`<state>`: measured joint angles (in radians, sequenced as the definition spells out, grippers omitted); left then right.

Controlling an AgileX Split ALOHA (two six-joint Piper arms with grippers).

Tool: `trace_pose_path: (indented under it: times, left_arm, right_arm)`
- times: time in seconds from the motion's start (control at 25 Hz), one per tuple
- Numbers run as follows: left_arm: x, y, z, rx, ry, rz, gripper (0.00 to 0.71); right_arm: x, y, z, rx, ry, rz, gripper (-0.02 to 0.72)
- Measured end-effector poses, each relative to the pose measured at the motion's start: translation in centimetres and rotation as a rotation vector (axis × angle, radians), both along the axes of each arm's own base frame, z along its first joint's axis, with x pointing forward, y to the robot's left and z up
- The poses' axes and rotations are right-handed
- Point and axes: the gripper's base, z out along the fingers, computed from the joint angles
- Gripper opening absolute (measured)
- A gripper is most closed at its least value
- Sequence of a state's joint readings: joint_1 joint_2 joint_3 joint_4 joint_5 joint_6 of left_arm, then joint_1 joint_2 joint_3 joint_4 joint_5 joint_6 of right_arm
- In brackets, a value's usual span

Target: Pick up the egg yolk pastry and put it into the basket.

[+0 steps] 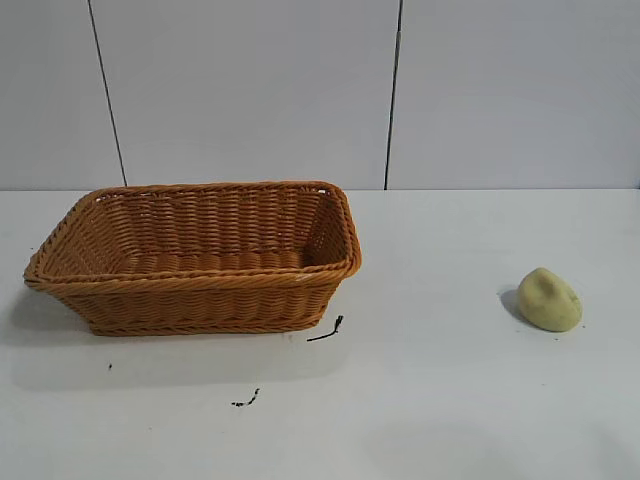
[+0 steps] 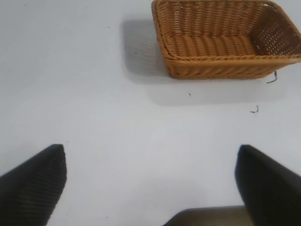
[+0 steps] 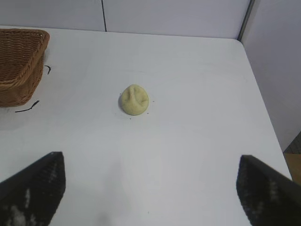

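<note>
Pastry out ahead of my open jaws

Pastry (image 3: 135, 99), the egg yolk one, sits alone on the white table (image 1: 450, 400), at the right of the scene. It is well apart from the basket (image 1: 200, 295) on the left. My right gripper (image 3: 150, 188) hangs back from it with jaws wide apart, holding nothing. The pastry lies ahead, between the two fingers' lines but not near them. My left gripper (image 2: 150, 183) is wide apart too, holding nothing, facing the basket.
</note>
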<state>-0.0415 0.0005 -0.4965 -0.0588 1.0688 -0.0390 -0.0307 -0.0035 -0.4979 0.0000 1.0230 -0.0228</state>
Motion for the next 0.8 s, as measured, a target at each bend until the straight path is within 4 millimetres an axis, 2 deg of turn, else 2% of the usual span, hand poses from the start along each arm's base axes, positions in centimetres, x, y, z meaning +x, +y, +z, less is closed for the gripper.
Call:
trace_pose_path:
  times: [0.6, 0.68, 0.8]
  left_arm:
    - [0.0, 0.0, 0.0, 0.0, 0.0, 0.0, 0.695]
    - [0.0, 0.0, 0.0, 0.0, 0.0, 0.0, 0.695]
    - [0.0, 0.0, 0.0, 0.0, 0.0, 0.0, 0.695]
  right_arm:
    - [0.2, 0.0, 0.4, 0.0, 0.013, 0.0, 0.689]
    - [1.1, 0.0, 1.2, 0.002, 0.057, 0.0, 0.689]
    - [4.2, -0.1, 2.2, 0.006, 0.205, 0.0, 0.689]
